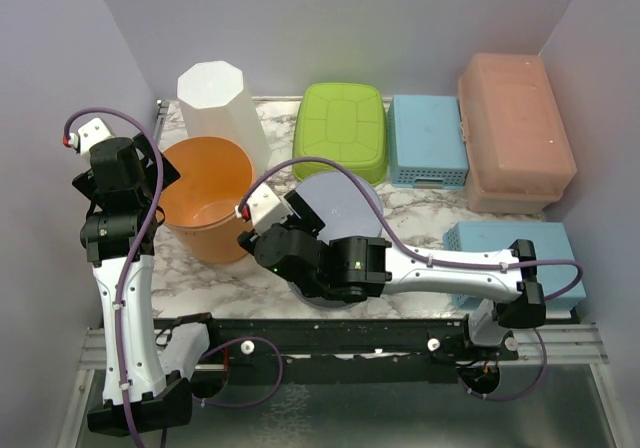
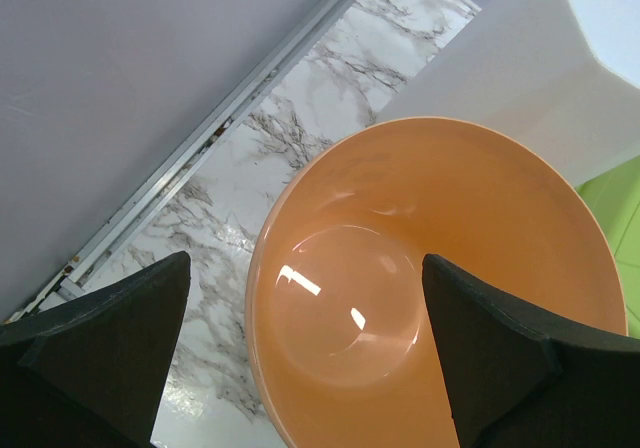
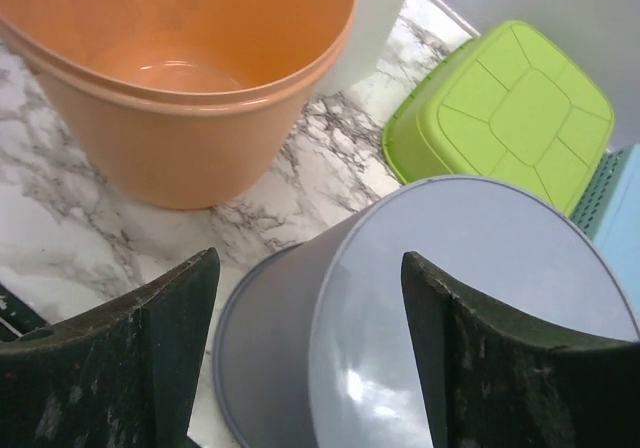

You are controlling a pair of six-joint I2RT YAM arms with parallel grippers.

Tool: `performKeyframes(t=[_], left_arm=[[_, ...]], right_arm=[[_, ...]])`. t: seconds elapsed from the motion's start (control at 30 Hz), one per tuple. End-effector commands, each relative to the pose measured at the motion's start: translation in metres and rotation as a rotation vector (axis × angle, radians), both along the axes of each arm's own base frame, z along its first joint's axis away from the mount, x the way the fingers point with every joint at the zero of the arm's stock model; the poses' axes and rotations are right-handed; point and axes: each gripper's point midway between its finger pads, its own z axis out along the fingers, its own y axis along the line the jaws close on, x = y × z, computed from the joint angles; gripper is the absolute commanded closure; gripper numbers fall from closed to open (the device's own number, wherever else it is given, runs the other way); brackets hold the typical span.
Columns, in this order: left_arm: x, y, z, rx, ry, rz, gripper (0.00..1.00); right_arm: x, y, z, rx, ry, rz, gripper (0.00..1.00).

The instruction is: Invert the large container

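Observation:
An orange bucket (image 1: 205,193) stands upright with its mouth open at the left of the marble table; it also shows in the left wrist view (image 2: 400,298) and the right wrist view (image 3: 180,68). It is empty. My left gripper (image 1: 152,173) (image 2: 305,268) is open and hovers above the bucket's left rim, one finger outside it and one over the inside. A grey bucket (image 1: 340,203) (image 3: 450,298) stands upside down just right of the orange one. My right gripper (image 1: 303,218) (image 3: 310,258) is open and empty, above the grey bucket's left side.
A white octagonal container (image 1: 220,103) (image 2: 530,78) stands behind the orange bucket. A green tub (image 1: 343,128) (image 3: 500,108), a blue basket (image 1: 427,138) and a pink box (image 1: 512,133) line the back. A blue box (image 1: 510,258) sits at the right. The left wall is close by.

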Motion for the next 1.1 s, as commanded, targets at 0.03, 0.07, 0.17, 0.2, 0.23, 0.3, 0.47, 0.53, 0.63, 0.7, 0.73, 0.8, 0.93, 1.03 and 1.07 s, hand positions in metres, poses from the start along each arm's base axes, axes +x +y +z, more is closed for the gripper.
performKeyframes(t=[0.03,0.07,0.17,0.2,0.23,0.3,0.47,0.53,0.63,0.7,0.73,0.8,0.93,1.03,1.07], left_arm=[[-0.003,0.003,0.004,0.014,-0.005,0.007,0.01],[-0.003,0.002,0.003,0.012,-0.004,0.005,0.01],[-0.002,0.002,0.001,0.013,0.002,0.003,0.01],[-0.002,0.003,0.000,0.014,0.003,0.004,0.01],[-0.002,0.002,0.000,0.014,0.005,0.002,0.01],[-0.001,0.002,-0.002,0.012,0.010,-0.001,0.01],[0.000,0.000,-0.010,0.005,0.024,-0.012,0.01],[0.000,-0.001,-0.012,0.001,0.030,-0.017,0.01],[0.000,-0.001,-0.015,-0.001,0.034,-0.019,0.01],[0.000,-0.002,-0.016,-0.003,0.036,-0.022,0.01],[0.001,-0.002,-0.017,-0.005,0.036,-0.022,0.01],[0.002,-0.003,-0.018,-0.011,0.036,-0.026,0.01],[0.005,-0.006,-0.017,-0.021,0.027,-0.041,0.01],[0.005,-0.008,-0.016,-0.029,0.012,-0.047,0.01],[0.006,-0.009,-0.016,-0.033,0.006,-0.050,0.01]], right_arm=[[0.017,-0.013,-0.015,-0.026,0.064,-0.045,0.22],[0.020,-0.015,-0.020,-0.036,0.076,-0.048,0.22],[0.025,-0.021,-0.032,-0.064,0.099,-0.061,0.22],[0.028,-0.024,-0.036,-0.076,0.104,-0.071,0.22],[0.030,-0.028,-0.040,-0.086,0.110,-0.084,0.22],[0.039,-0.040,-0.048,-0.107,0.119,-0.132,0.22],[0.054,-0.072,-0.063,-0.131,0.128,-0.230,0.22],[0.057,-0.086,-0.066,-0.130,0.137,-0.267,0.22],[0.059,-0.107,-0.072,-0.140,0.138,-0.316,0.21],[0.061,-0.121,-0.079,-0.150,0.155,-0.339,0.21],[0.060,-0.127,-0.084,-0.159,0.173,-0.329,0.20],[0.061,-0.134,-0.089,-0.157,0.179,-0.294,0.20],[0.074,-0.152,-0.081,-0.113,0.199,-0.261,0.19],[0.074,-0.140,-0.053,-0.114,0.174,-0.129,0.18],[0.073,-0.134,-0.043,-0.092,0.175,-0.101,0.17]])
